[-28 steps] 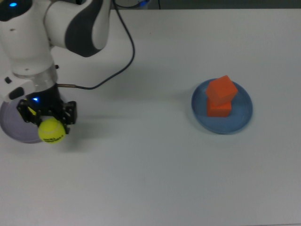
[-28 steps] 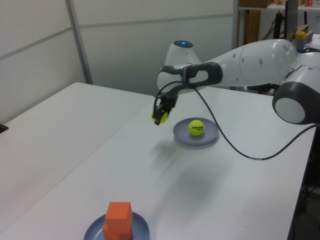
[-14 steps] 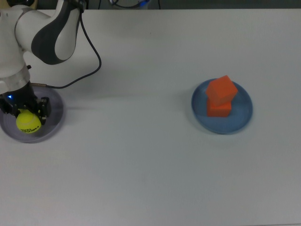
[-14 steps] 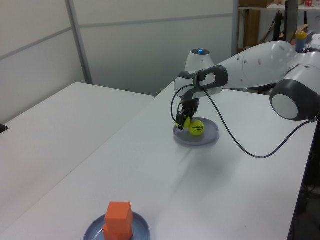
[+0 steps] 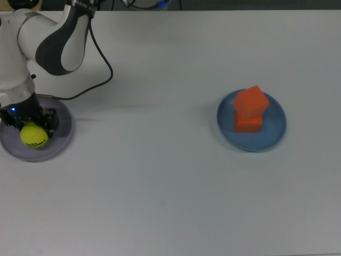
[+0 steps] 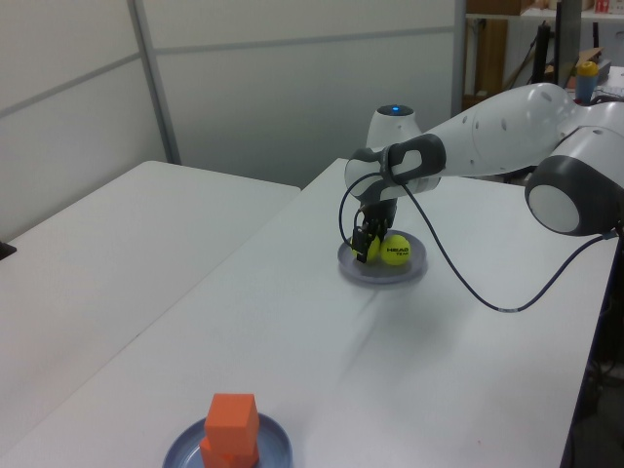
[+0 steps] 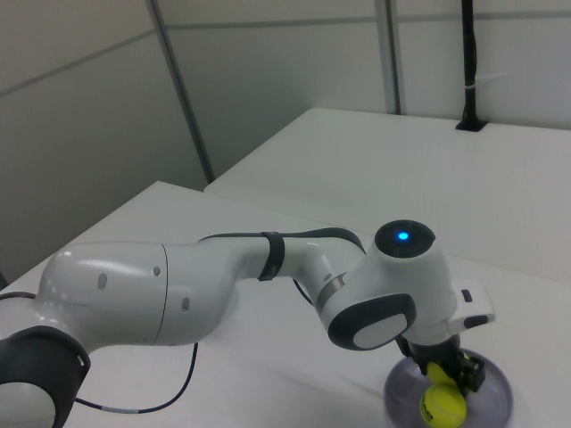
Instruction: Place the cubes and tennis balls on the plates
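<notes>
One tennis ball — pincer clamped round it

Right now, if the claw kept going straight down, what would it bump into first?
The claw points down, shut on a tennis ball over the purple plate. The ball would likely meet that plate first. Whether it already touches is unclear. The other ball sits beside it.

The table is seen from overhead in the top view, obliquely along its length in the left view, closely from behind the arm in the right view.
</notes>
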